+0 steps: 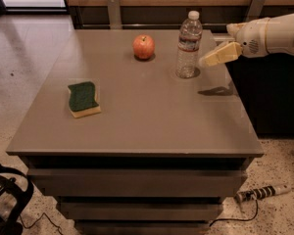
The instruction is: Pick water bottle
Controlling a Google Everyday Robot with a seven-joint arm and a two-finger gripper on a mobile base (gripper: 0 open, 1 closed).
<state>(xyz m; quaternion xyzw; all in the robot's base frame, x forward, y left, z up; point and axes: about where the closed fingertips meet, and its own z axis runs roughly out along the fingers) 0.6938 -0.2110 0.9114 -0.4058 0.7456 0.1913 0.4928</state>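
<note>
The water bottle (188,45) stands upright on the grey table (137,111), near the far right. It is clear and ribbed, with a white cap and a red-and-white label band. My gripper (208,59) comes in from the right on a white arm. Its cream tip is just right of the bottle, at about mid-height, a small gap away. It holds nothing.
A red apple (144,46) sits to the left of the bottle. A green-and-yellow sponge (83,99) lies at the table's left. A wooden wall with metal brackets runs behind. A cable (262,192) lies on the floor at the right, a black object (7,199) at the lower left.
</note>
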